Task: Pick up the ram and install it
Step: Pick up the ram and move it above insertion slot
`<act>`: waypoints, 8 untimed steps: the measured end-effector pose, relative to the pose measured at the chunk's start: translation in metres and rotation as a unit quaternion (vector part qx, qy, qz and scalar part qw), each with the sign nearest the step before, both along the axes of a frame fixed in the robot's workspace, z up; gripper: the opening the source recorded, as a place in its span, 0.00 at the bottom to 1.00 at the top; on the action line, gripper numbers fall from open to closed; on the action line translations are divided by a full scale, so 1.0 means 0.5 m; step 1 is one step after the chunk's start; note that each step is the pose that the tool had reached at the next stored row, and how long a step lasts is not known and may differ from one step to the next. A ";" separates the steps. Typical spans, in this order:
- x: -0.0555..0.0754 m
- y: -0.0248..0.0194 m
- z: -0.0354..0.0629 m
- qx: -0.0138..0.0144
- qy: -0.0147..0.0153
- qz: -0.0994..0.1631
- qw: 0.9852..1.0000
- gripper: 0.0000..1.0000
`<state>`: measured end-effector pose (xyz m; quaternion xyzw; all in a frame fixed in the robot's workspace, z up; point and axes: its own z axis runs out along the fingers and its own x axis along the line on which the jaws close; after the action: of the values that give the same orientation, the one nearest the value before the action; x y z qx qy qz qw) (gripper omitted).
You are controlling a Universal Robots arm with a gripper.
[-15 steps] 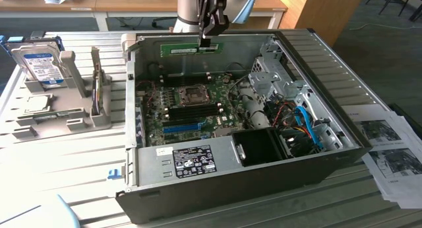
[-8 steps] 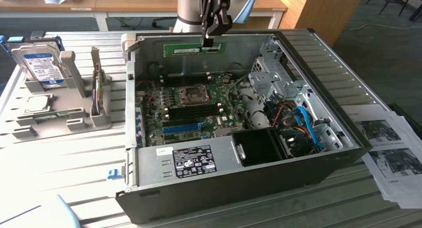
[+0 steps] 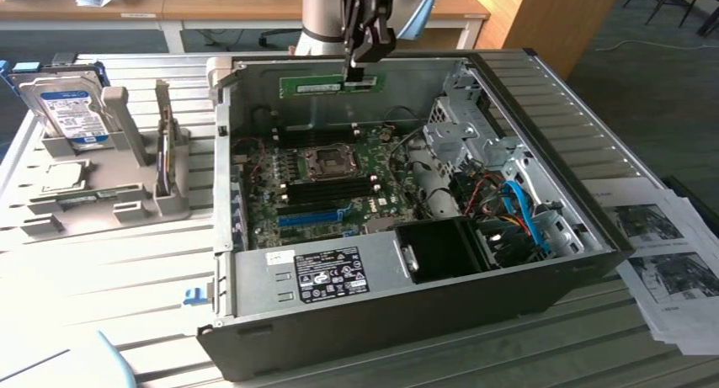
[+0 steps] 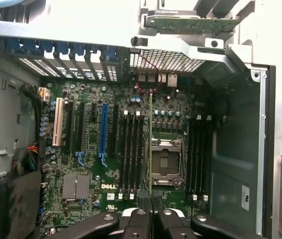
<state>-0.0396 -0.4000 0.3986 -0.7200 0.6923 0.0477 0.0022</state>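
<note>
Bright daylight; glare on table [image 3: 113, 270] slats, case [image 3: 393, 321] int. shadowed, wrist view dimmer.

I have two fingers [image 4: 144, 211], and between them sits one ram [image 3: 332, 85]. Below them lies one open computer case [image 3: 393, 321] with one motherboard [image 3: 371, 194], one processor socket [image 3: 328, 159], one long blue slot [image 3: 309, 217] and one black plastic cover. I count two banks of memory slots [image 4: 131, 149], one on each side of the socket. Well apart from my fingers, one grey rack [image 3: 113, 207] holds one hard drive [image 3: 70, 110]. Several printed sheets [image 3: 663, 253] lie on the surface [image 3: 135, 279]; I cannot tell their number.
</note>
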 end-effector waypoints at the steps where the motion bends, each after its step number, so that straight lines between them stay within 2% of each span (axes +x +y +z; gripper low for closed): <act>1: 0.000 0.0000 -0.002 0.000 0.000 0.000 1.000 0.11; 8: 0.000 0.0000 -0.017 0.000 -0.001 0.000 1.000 0.11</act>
<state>-0.0396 -0.4000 0.3901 -0.7201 0.6923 0.0471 0.0029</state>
